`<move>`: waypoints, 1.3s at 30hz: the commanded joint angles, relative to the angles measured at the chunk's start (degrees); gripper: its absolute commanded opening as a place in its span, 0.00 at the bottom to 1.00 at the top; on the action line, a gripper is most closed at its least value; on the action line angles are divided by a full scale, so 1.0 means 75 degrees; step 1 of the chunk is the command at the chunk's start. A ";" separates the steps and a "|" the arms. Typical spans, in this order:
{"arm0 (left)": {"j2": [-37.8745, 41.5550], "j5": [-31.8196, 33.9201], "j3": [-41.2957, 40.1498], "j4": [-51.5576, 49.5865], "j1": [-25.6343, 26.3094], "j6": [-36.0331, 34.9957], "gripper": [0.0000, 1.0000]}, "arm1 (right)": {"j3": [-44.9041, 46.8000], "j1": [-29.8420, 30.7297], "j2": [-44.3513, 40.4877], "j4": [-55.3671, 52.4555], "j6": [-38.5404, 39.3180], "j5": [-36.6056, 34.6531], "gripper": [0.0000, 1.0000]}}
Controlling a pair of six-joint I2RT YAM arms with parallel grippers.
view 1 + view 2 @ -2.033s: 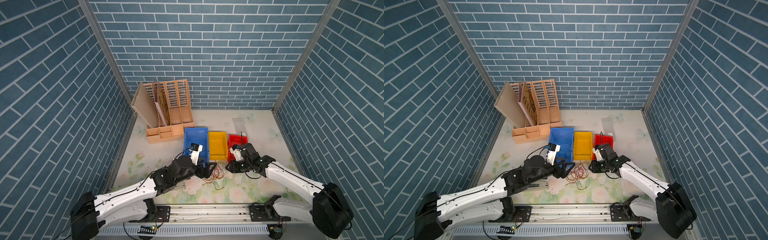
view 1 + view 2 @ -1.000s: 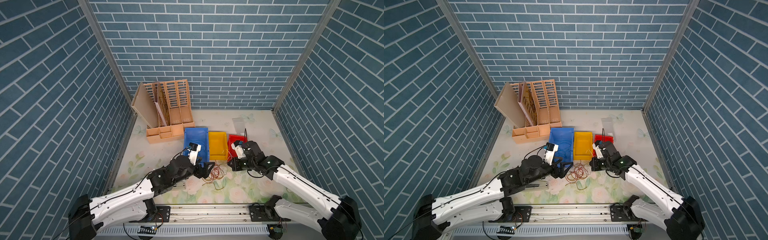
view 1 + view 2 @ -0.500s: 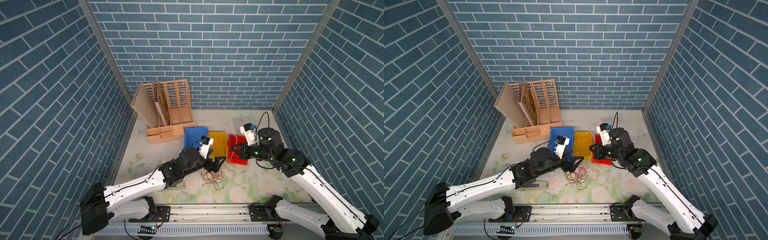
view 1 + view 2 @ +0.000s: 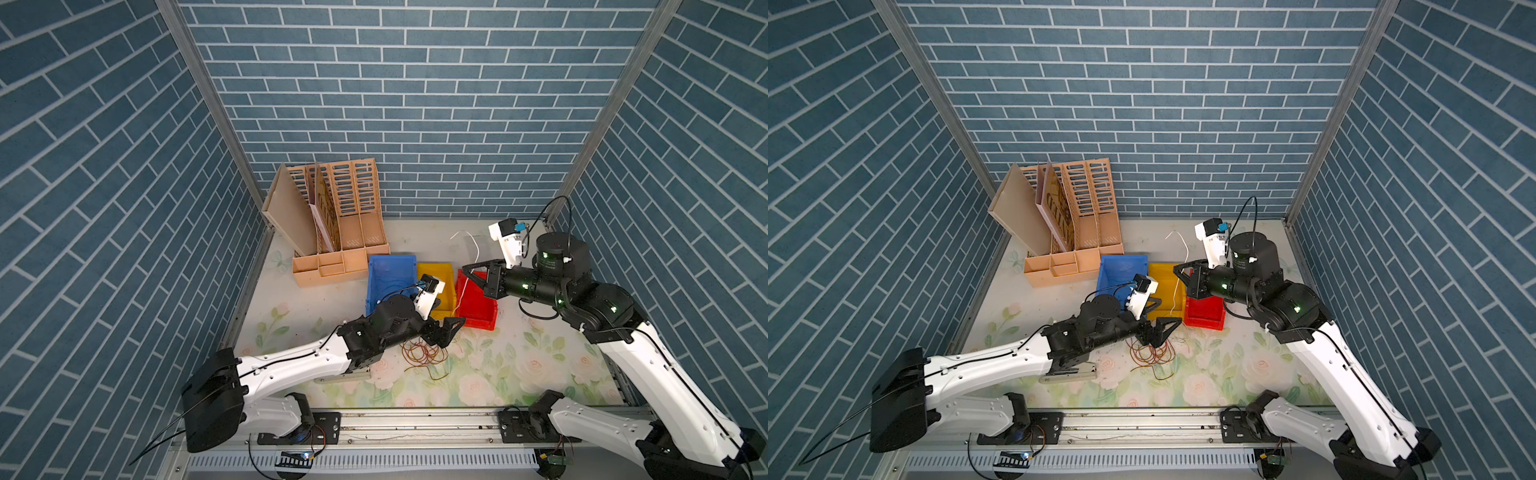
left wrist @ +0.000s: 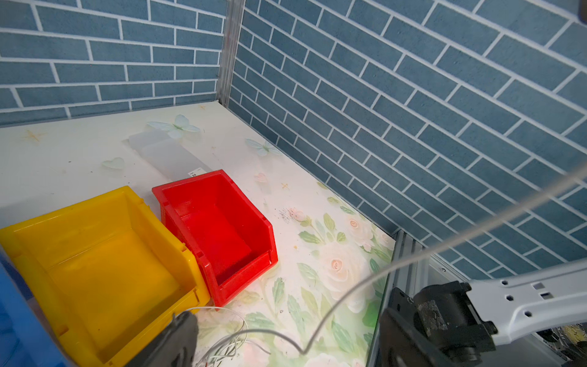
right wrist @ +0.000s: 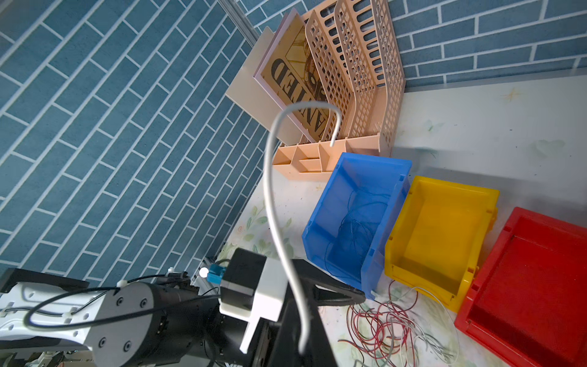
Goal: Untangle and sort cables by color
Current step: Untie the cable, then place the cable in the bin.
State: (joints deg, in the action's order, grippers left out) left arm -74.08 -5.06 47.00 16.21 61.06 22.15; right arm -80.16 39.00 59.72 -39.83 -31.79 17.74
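At the far left of the bench (image 4: pixel 316 299) stands one peach file organizer (image 4: pixel 353 232) with one printed booklet (image 6: pixel 295 76) leaning in it. To its right, three open bins sit side by side in a row: one blue bin (image 4: pixel 390 262), one yellow bin (image 4: pixel 434 270) and one red bin (image 4: pixel 478 309).

The blue bin holds a loose coil of thin blue cables (image 6: pixel 355 219), too fine to count. Just near of the bins, one tangle of red-brown and whitish cables (image 4: pixel 424 353) lies on the bench, its strands likewise too many to count.

There are two arms. The left end effector (image 4: pixel 1162 315) hangs over the far edge of the tangle with its jaws spread wide and nothing between them.

The right end effector (image 4: pixel 466 270) is raised above the gap between the yellow and red bins, pinched tight on one white cable (image 4: pixel 477 249). The cable's short end arcs up toward the far wall, and its long end trails down to the tangle.
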 commanded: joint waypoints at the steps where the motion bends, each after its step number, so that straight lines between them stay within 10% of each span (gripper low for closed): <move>1: 0.0044 -0.0051 0.0055 0.0210 0.0062 -0.0066 0.92 | -0.0192 0.0031 0.0150 0.0049 -0.0029 -0.0207 0.00; 22: 0.1383 0.0888 -0.0924 -0.0526 0.0054 -0.0001 0.93 | -0.5915 0.0035 0.2634 -0.0306 0.0366 -0.0257 0.00; 39: 0.3791 0.1916 -0.1688 -0.2169 0.0060 0.0460 0.93 | -0.3472 -0.0079 0.2147 0.0581 0.0651 -0.0596 0.00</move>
State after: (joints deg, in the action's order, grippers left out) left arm -48.51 6.48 35.44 3.68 61.17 24.67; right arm -108.51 38.63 78.06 -39.31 -28.47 13.72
